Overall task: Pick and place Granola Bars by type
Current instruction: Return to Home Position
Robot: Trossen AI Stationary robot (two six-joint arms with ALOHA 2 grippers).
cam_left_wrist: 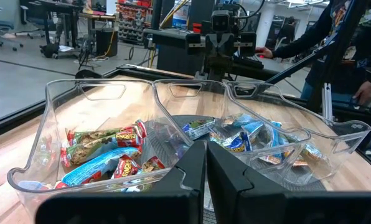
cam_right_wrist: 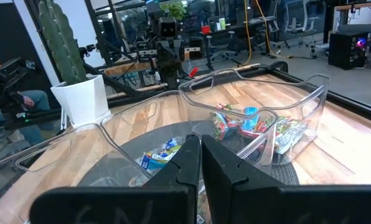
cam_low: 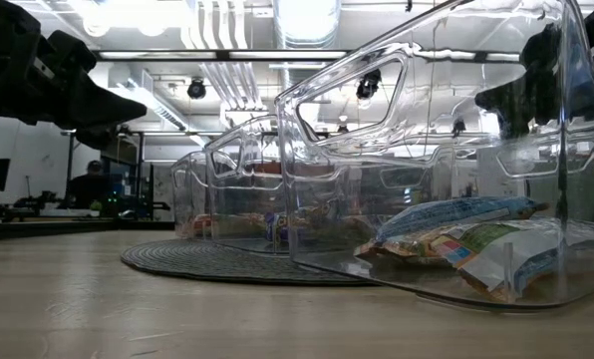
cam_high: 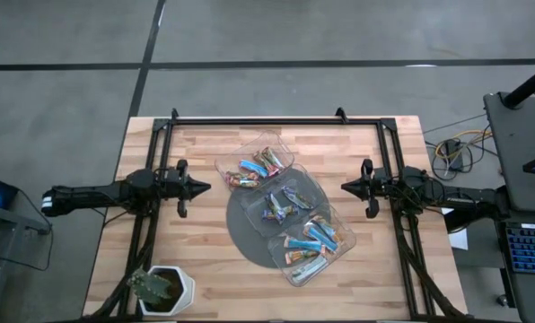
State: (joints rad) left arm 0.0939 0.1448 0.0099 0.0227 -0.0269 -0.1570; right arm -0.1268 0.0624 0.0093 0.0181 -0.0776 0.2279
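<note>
Three clear plastic trays sit in a slanting row on a grey disc (cam_high: 249, 235) at mid-table. Each holds several granola bars: the far tray (cam_high: 257, 164), the middle tray (cam_high: 283, 204) and the near tray (cam_high: 310, 244), with blue, orange-brown and green wrappers. My left gripper (cam_high: 206, 187) hovers shut to the left of the trays, pointing at them, and shows shut in the left wrist view (cam_left_wrist: 206, 163). My right gripper (cam_high: 344, 187) hovers shut on their right, fingertips together in the right wrist view (cam_right_wrist: 201, 155). Neither touches anything.
A white-potted cactus (cam_high: 162, 289) stands at the table's near left corner. A black frame (cam_high: 276, 120) runs along the far edge and down both sides. People show beyond the table in the left wrist view (cam_left_wrist: 353, 37). Bare wood lies near the near edge (cam_high: 232, 296).
</note>
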